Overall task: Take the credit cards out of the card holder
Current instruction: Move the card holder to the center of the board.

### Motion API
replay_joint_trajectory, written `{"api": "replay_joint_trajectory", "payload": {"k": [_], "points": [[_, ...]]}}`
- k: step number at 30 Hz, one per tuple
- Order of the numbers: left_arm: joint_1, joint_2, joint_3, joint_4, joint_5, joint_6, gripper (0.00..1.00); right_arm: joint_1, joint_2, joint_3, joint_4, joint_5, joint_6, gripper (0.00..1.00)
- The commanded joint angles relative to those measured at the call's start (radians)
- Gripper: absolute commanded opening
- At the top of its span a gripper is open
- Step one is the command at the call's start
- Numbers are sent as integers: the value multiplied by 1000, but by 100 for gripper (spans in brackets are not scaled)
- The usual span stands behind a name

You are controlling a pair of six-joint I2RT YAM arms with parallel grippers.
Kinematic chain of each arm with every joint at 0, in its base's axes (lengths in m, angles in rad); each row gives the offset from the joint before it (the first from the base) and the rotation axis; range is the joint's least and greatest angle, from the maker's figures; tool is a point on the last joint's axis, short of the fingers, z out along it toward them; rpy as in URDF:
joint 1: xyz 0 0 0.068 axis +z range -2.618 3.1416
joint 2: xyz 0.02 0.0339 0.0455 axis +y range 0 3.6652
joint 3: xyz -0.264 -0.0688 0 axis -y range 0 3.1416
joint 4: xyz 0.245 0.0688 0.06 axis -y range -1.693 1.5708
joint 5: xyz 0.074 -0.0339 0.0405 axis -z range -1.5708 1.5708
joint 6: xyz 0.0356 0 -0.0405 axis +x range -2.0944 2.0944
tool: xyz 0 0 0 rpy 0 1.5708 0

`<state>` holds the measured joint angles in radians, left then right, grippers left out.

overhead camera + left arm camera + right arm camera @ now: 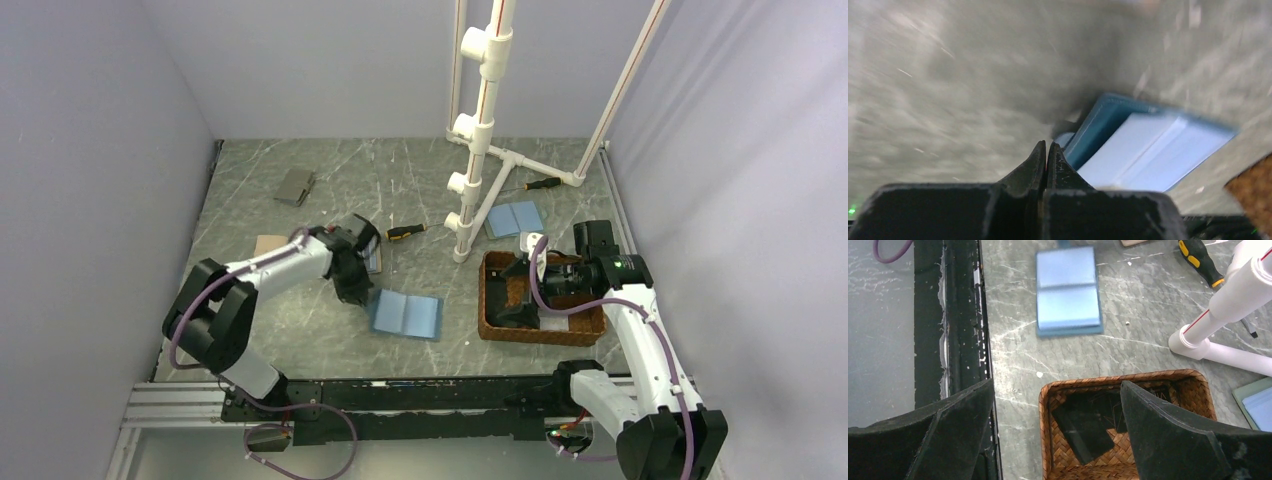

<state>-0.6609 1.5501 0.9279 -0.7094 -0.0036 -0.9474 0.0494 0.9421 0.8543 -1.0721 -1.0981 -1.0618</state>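
Overhead view: even, diffuse light from above; moderate brightness; focus sharp throughout. Soft shadows on table point(300, 335) under left arm point(280, 262) and beside card holder point(405, 314).
Left wrist view: heavy motion blur; table streaked, card holder edges smeared; left pincer point(1046, 146) comparatively crisp; dark shadow patch just beyond it.
Right wrist view: table sharp; card holder slightly soft near top edge; right pincer point(1056, 385) underexposed, near black; tray point(1128, 377) interior shadowed; white pipe point(1243, 290) bright.
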Motion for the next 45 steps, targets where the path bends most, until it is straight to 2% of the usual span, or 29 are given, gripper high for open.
{"api": "replay_joint_trajectory", "payload": {"k": [1, 5, 11, 16, 21, 25, 28, 29, 32, 33, 34, 36, 40, 45], "points": [[202, 59, 112, -62, -99, 137, 0, 11, -21, 0, 21, -6, -10, 99], [344, 228, 275, -105, -103, 205, 0, 15, -29, 4, 13, -6, -16, 99], [474, 570, 631, -205, -139, 284, 0, 21, -45, 11, -5, -6, -29, 99], [509, 788, 943, -247, -165, 330, 0, 23, -59, 16, -18, -12, -37, 99], [525, 938, 1218, -256, -136, 355, 0, 25, -67, 15, -13, -14, -32, 99], [547, 1033, 1405, -212, -56, 373, 0, 25, -69, 14, 1, -10, -18, 99], [559, 1063, 1474, -143, 36, 400, 0, 25, -74, 7, 16, -3, -2, 99], [564, 1055, 1478, -118, 63, 414, 5, 24, -75, 5, 18, -2, 1, 99], [590, 988, 1449, -51, 119, 489, 53, 26, -73, 5, 18, -4, 3, 99], [603, 939, 1425, -29, 119, 519, 65, 25, -71, 6, 17, -5, 3, 99], [615, 898, 1392, -7, 115, 548, 74, 25, -68, 7, 17, -5, 2, 99], [646, 837, 1324, 39, 128, 611, 81, 25, -64, 9, 14, -6, 0, 99], [708, 772, 1266, 34, 155, 759, 85, 25, -54, 12, 6, -9, -6, 99], [721, 782, 1253, -18, 87, 980, 88, 24, -47, 13, 3, -11, -7, 99]]}}
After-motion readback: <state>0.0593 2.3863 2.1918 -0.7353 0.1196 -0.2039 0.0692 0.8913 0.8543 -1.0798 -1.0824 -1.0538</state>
